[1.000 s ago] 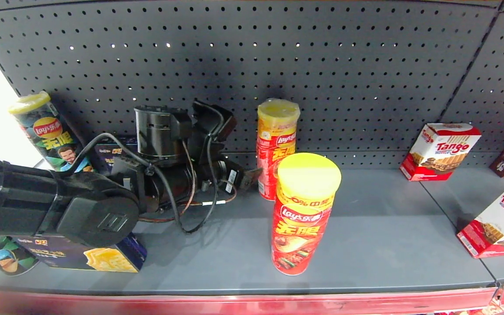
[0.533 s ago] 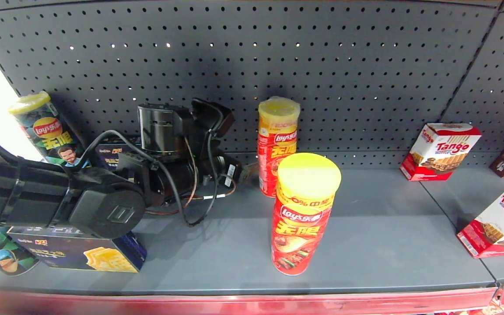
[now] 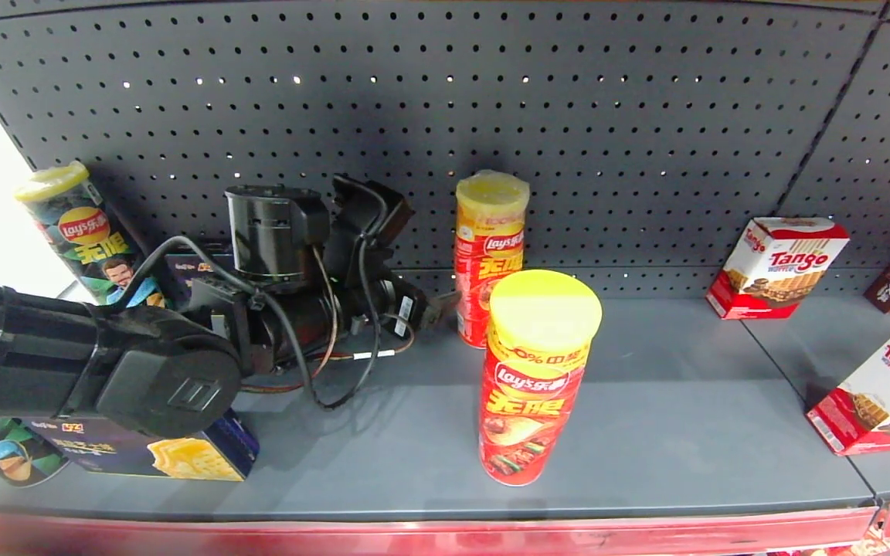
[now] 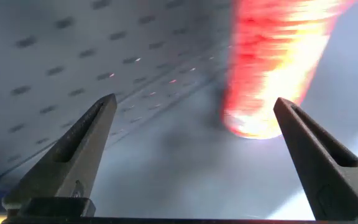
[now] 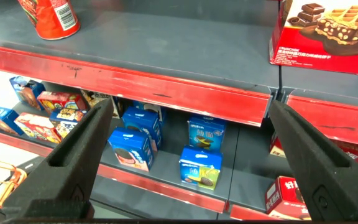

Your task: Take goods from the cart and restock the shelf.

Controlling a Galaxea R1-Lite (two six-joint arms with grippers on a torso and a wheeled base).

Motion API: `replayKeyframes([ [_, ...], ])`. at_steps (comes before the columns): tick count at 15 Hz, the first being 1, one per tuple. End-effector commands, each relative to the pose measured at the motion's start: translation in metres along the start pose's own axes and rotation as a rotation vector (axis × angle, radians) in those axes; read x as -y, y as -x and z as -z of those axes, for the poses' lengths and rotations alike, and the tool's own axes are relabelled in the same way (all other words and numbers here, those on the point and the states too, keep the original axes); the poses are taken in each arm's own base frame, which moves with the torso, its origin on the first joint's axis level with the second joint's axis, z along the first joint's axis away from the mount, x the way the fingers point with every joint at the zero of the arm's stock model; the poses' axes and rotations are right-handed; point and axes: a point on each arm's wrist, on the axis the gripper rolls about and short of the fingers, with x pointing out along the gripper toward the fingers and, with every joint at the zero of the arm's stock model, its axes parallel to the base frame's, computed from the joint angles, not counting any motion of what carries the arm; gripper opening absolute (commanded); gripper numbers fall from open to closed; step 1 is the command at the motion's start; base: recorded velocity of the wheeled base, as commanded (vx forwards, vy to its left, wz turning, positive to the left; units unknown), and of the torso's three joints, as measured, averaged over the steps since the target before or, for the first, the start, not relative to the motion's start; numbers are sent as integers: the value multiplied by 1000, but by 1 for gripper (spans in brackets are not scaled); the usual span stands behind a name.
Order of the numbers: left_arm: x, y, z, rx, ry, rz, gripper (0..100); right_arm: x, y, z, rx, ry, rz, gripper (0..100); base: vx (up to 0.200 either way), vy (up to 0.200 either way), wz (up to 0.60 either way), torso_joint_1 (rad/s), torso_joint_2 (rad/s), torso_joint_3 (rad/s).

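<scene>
My right gripper (image 5: 191, 104) hangs low in front of the rack. Its two dark fingers are spread wide with nothing between them. Past them runs the red front lip (image 5: 166, 81) of the grey metal shelf (image 5: 185, 43), and under it is a lower tier with small blue biscuit boxes (image 5: 132, 146).

On the shelf, nearest me at about 6 o'clock, a red cardboard crisp tube with a yellow plastic lid (image 3: 538, 378) stands upright near the front edge. At 8 o'clock a dark blue flat carton (image 3: 182, 455) lies partly under my left arm. At 3 o'clock sits a red-and-white wafer box (image 3: 878, 394), tilted, and another such box (image 3: 777, 266) leans farther back at 2 o'clock.

Deeper in, at 11 o'clock, my left gripper (image 4: 194, 99) lies low over the shelf, its fingers parted and holding nothing. Just beyond its tips, at 12 o'clock, a second red tube with a yellow lid (image 3: 489, 259) stands upright close to the perforated dark grey back panel (image 3: 568, 116). I cannot tell whether a fingertip touches it. Far back at 10 o'clock a dark crisp tube with a yellow lid (image 3: 82, 232) leans against the panel.
</scene>
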Motion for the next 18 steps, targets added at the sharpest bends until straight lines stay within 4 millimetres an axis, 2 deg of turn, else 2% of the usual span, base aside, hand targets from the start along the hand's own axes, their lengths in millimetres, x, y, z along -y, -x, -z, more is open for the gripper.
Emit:
replayKeyframes([
  [1,3,7,3,5,-1,33,100,0,0,0,-2,1,-1,100,0,0,0,0,0,0],
  [5,7,4,4,6,-1,65,100,0,0,0,0,1,-1,100,0,0,0,0,0,0],
  [7,9,-5,10,-13,-1,72,100,0,0,0,-2,1,-1,100,0,0,0,0,0,0],
  [12,13,-25,8,-5,-2,55,100,0,0,0,-2,1,-1,100,0,0,0,0,0,0],
  [18,5,-26,8,-6,1,28,100,0,0,0,-2,1,-1,100,0,0,0,0,0,0],
])
